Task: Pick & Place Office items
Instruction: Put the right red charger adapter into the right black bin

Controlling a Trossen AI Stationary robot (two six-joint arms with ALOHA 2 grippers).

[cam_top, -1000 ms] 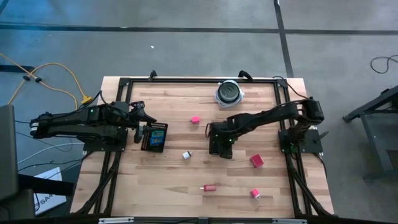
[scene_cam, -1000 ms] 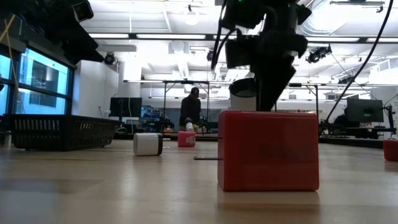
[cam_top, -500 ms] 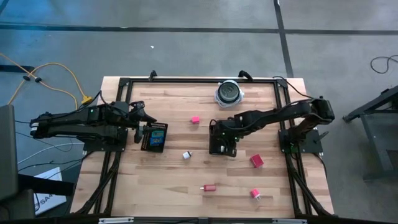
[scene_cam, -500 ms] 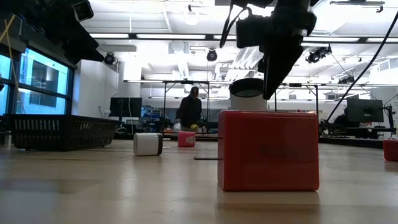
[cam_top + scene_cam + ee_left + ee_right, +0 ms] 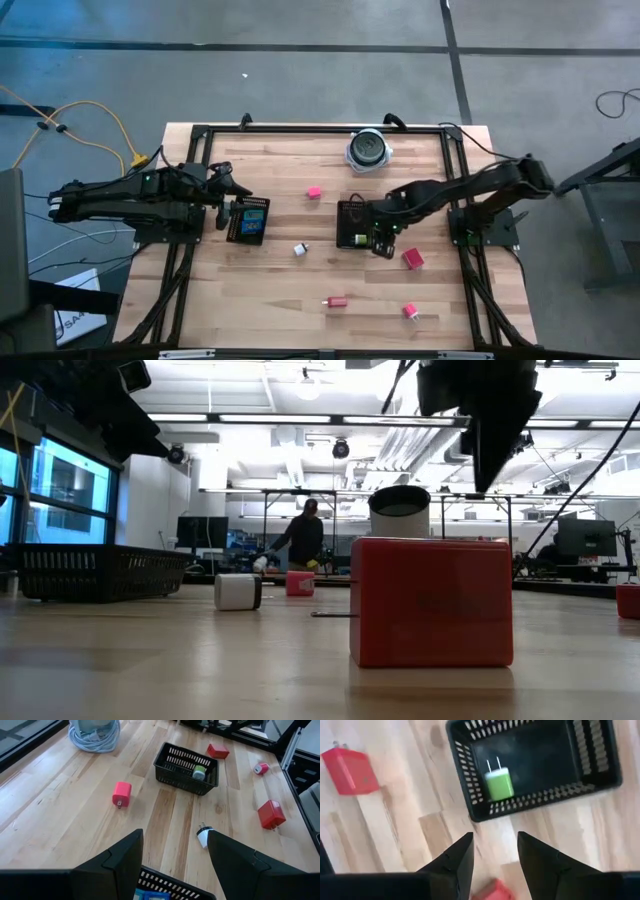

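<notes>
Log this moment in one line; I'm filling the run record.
right end effector: empty, above tray edge | green charger: in black mesh tray | left end effector: waiting over other tray

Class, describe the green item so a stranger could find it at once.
Start at the black mesh tray near the table's middle, below the right gripper. The green charger lies inside it, alone. It is the only green piece; the loose pieces around the tray are red, pink or white.

Grey floor [image 5: 300, 80], bright ceiling lights [image 5: 300, 418]
</notes>
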